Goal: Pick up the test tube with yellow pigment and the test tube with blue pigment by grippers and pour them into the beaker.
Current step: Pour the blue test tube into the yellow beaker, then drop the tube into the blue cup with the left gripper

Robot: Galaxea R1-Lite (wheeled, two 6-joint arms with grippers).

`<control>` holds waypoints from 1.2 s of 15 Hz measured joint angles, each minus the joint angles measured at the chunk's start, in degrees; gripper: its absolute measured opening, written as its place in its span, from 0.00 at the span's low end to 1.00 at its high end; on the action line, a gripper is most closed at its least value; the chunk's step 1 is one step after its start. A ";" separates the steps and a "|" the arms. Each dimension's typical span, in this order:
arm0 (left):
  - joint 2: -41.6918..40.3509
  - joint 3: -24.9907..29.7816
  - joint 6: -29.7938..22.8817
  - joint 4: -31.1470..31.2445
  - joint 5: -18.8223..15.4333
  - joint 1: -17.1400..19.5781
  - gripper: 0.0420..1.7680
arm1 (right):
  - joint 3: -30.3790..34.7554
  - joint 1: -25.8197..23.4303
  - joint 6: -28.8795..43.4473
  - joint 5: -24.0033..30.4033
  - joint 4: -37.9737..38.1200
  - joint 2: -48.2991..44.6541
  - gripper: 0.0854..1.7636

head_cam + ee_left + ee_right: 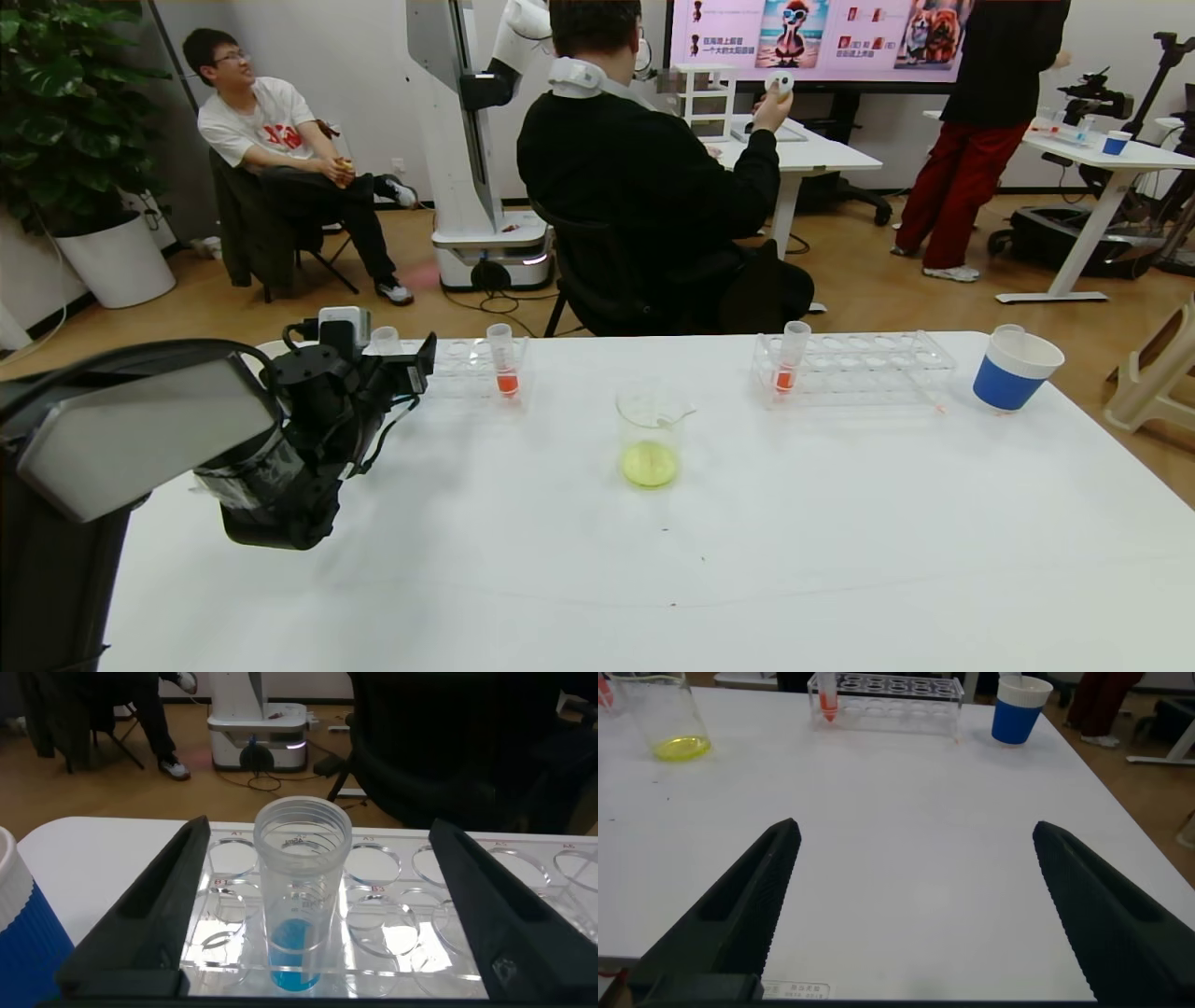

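Left end effector [318, 896] open astride blue test tube [299, 905], right end effector [915, 905] open

The left gripper [318, 905] reaches forward at the robot's left, its jaws spread wide. The right gripper [915, 905] hangs low, jaws equally wide apart.

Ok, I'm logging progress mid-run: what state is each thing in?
beaker: upright, yellow liquid in the bottom
test tube with blue pigment: upright in rack, uncapped, between the open fingers
left gripper: open, around the tube
right gripper: open, empty, above the table
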 joint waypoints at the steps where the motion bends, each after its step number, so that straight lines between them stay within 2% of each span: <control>1: 0.07 -0.05 0.07 0.00 0.02 0.06 0.69 | 0.00 0.00 0.00 0.00 0.00 0.00 0.98; 2: 0.09 -0.06 0.11 0.00 0.05 0.12 0.41 | 0.00 0.00 0.00 0.00 0.00 0.00 0.98; 3: 0.05 -0.13 0.11 0.01 0.11 0.30 0.22 | 0.00 0.00 0.00 0.00 0.00 0.00 0.98; 4: -0.04 -0.17 0.13 0.00 0.05 0.17 0.17 | 0.00 0.00 0.00 0.00 -0.02 0.00 0.98; 5: -0.24 -0.17 0.16 0.04 0.07 0.20 0.27 | 0.00 -0.02 0.00 0.00 0.00 0.00 0.98; 9: -1.61 -0.22 0.46 1.00 0.07 0.09 0.26 | 0.00 0.00 0.00 0.00 0.00 0.00 0.98; 16: -12.13 -3.89 0.94 18.81 0.07 -0.57 0.26 | 0.00 0.00 0.02 0.00 0.00 0.00 0.98; 18: -14.31 -4.41 0.90 19.82 0.02 -0.55 0.26 | 0.00 0.00 0.00 -0.01 0.00 0.00 0.98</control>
